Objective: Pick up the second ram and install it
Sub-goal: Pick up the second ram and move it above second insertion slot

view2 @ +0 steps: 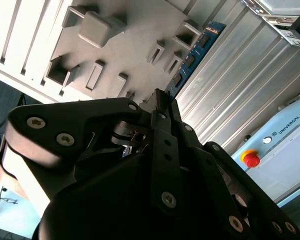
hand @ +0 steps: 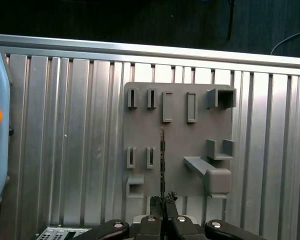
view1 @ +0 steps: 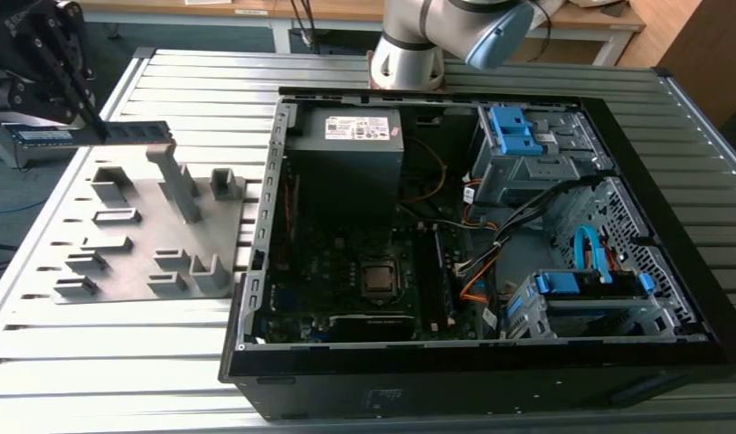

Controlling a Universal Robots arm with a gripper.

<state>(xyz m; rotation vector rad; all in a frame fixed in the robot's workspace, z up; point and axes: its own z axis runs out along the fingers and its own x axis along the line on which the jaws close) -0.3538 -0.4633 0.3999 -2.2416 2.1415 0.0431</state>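
Ribbed metal table (view1: 199, 81) carries a grey slotted holder plate (hand: 180, 140) and, just beside it, an open computer case (view1: 465, 384). The gripper (hand: 162, 201) is clamped on the second ram (view2: 197, 50), holding it on edge above the plate. The stick looks light, thin, stiff and fragile. It seems best pinched across its flat faces near the upper long edge, away from the contacts.
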